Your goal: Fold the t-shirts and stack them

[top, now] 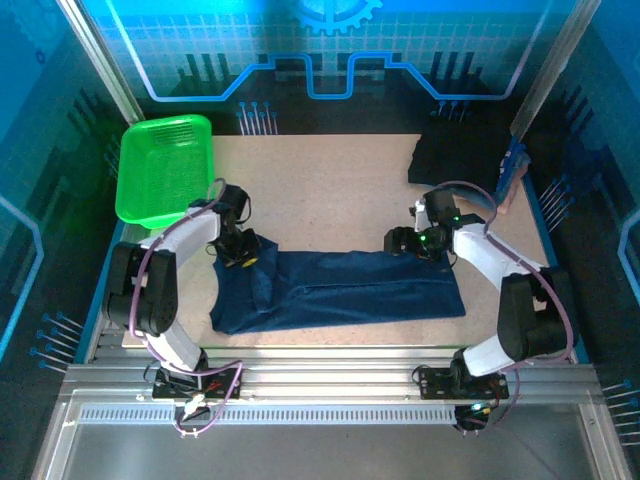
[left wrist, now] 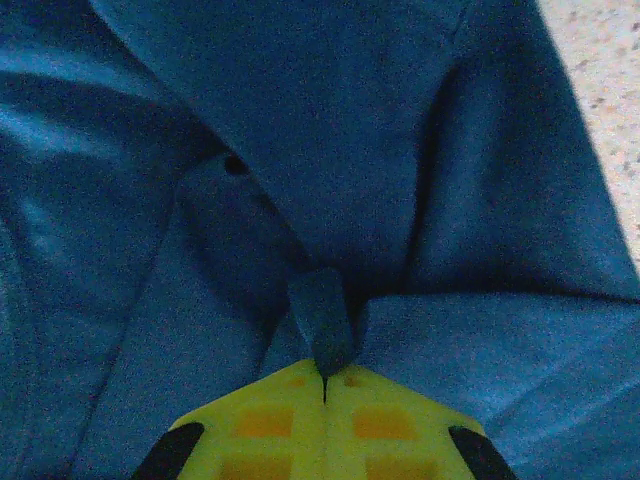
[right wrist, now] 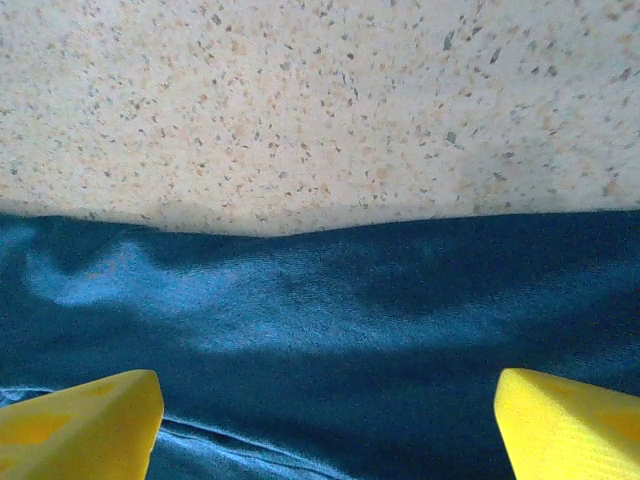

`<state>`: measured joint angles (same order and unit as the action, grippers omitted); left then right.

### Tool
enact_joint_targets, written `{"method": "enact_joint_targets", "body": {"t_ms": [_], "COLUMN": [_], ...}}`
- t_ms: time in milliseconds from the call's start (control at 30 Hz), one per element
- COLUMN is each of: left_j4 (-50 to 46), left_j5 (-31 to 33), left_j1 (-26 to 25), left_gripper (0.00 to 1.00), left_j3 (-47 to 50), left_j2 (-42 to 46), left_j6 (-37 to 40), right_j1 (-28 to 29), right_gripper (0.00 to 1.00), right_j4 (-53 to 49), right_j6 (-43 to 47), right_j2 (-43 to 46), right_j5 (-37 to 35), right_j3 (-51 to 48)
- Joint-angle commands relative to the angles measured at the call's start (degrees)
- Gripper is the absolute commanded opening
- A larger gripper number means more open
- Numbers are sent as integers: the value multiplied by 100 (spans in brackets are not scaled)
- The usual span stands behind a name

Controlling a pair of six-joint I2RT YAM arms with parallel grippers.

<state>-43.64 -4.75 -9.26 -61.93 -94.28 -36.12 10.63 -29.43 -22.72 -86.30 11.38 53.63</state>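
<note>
A navy-blue t-shirt (top: pixel 340 295) lies as a long folded strip across the near part of the table. At its upper left corner my left gripper (top: pixel 240 255) is down on the cloth. In the left wrist view its yellow fingers meet, so the left gripper (left wrist: pixel 325 378) is shut on a small pinched ridge of the navy shirt (left wrist: pixel 330 150). My right gripper (top: pixel 400 243) hovers at the shirt's upper right edge. In the right wrist view the right gripper (right wrist: pixel 325 420) stands open, its fingers (right wrist: pixel 90 420) wide apart over the blue cloth (right wrist: pixel 330 330). A near-black t-shirt (top: pixel 455 160) lies at the back right.
A bright green mesh basket (top: pixel 165 165) stands at the back left corner. Bare speckled table (top: pixel 330 190) stretches between the basket and the dark shirt, and beyond the shirt's edge in the right wrist view (right wrist: pixel 300 100). Frame posts rise at both back corners.
</note>
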Motion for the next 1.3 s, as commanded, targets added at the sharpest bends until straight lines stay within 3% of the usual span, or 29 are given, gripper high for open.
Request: {"method": "enact_joint_targets", "body": {"t_ms": [0,200,533,933,1267], "left_j4": [-392,-760,-1249,-1344,-1176], "left_j5": [217,439,636,702,82], "left_j1": [64,141,753,1052,1131], "left_gripper": [2,1,0,0,0], "left_j3": [193,711,1877,2541,2641], "left_j2": [661,1663,3108,3673,4245], "left_j6": [-223,-736,-1528,-1984,-2382], "right_j1": [154,167,273,360,413], "right_gripper": [87,85,84,84,85], "right_j4": [-123,-448,-705,-1003,-1021], "right_j6": [-199,-398,-390,-425,-413], "right_j2": [-339,-1145,-1787,-2005,-2024], "right_j5": [-107,-233,-445,-645,-742], "right_j3": [112,411,849,1124,1150]}}
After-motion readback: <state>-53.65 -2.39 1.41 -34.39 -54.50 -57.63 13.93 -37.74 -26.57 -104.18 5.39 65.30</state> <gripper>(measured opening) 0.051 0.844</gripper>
